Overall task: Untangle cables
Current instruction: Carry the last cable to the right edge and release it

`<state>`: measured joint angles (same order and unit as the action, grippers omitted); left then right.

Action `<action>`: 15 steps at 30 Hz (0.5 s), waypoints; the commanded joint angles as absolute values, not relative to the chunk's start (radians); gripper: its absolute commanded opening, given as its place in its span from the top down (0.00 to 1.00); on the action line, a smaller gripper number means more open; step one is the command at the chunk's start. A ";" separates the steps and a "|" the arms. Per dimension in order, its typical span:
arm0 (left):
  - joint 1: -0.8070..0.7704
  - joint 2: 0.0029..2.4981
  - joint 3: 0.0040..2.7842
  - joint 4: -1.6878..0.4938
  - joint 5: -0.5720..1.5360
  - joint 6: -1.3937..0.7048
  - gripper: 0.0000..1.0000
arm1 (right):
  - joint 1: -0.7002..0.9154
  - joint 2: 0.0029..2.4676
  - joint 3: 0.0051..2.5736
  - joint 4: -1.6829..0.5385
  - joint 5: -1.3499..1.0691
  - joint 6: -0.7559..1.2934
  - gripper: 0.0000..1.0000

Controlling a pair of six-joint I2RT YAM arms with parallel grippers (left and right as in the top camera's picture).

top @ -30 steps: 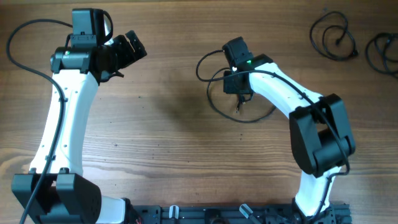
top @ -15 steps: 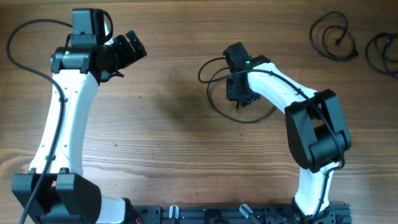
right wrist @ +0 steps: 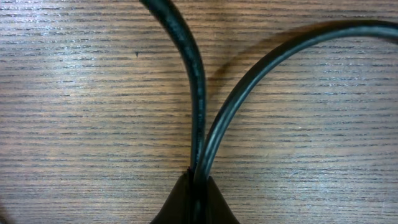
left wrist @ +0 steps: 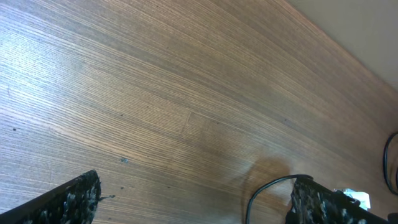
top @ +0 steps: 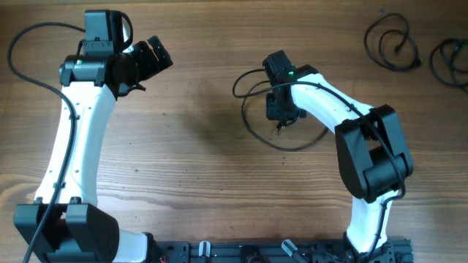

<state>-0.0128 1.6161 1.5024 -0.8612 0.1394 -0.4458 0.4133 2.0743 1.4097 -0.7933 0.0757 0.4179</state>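
The right tool (right wrist: 198,190) is clamped on two strands of a black cable (right wrist: 198,99) lying on the wooden surface (top: 190,161) — the left tool (top: 152,57) hangs with jaws wide, holding nothing.

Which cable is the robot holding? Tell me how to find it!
Look at the middle of the table, where the right arm reaches down. The cable is the thin black loop pinched between its fingers. The other cables lie loose in the far right corner, with nothing touching them.
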 commanded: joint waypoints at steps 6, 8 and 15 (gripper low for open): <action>-0.008 1.618 1.502 -0.861 0.144 -0.426 0.00 | 0.258 1.963 1.567 -0.983 0.008 0.365 0.96; -0.008 1.618 1.502 -0.861 0.144 -0.426 0.00 | 0.192 1.881 1.593 -1.017 -0.026 0.346 0.96; -0.008 1.618 1.502 -0.861 0.144 -0.426 0.00 | -0.127 1.558 1.604 -1.086 -0.046 0.333 0.96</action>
